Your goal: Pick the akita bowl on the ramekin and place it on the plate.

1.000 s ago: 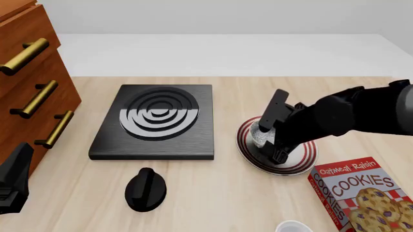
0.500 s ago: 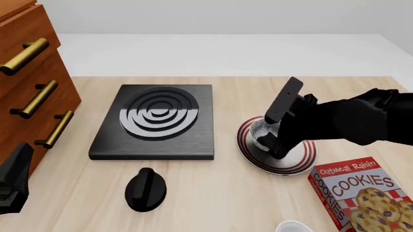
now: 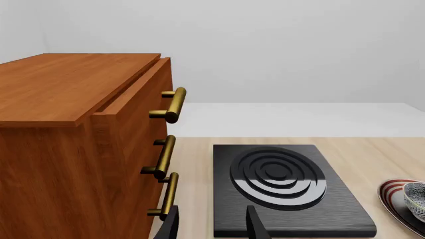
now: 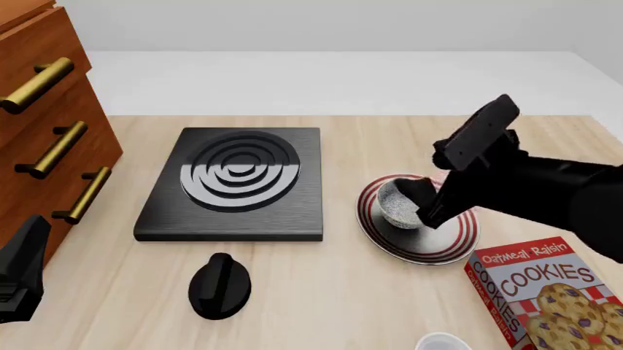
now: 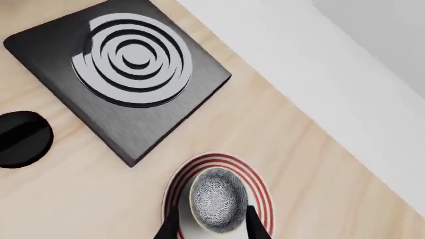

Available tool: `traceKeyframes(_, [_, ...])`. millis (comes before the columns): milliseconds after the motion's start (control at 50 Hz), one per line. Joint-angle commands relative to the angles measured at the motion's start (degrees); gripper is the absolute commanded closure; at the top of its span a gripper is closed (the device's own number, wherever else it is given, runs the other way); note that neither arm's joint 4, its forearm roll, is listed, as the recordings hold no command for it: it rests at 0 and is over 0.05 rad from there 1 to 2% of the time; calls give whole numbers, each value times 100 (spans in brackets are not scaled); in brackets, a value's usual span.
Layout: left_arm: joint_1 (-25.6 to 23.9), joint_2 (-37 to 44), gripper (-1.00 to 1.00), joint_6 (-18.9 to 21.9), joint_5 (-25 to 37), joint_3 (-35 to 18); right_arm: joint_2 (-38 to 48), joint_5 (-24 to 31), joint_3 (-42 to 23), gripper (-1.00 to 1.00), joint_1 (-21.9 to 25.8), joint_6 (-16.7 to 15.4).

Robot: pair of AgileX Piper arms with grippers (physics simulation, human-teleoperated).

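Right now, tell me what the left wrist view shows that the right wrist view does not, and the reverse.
Only the left wrist view shows the wooden drawer cabinet with its brass handles, and the left gripper, open, over the table. Only the right wrist view shows the black knob beside the stove, most of the plate, and the right gripper, open, its fingers either side of the bowl. Both show the stove, and the akita bowl sitting on the plate.
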Motion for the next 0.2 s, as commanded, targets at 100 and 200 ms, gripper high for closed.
traceKeyframes(100, [0, 0, -100, 0, 0, 0, -646, -1202, 907, -100, -9, 577])
traceKeyframes(200, [0, 0, -100, 0, 0, 0, -1247, -1328, 1136, -100, 26, 959])
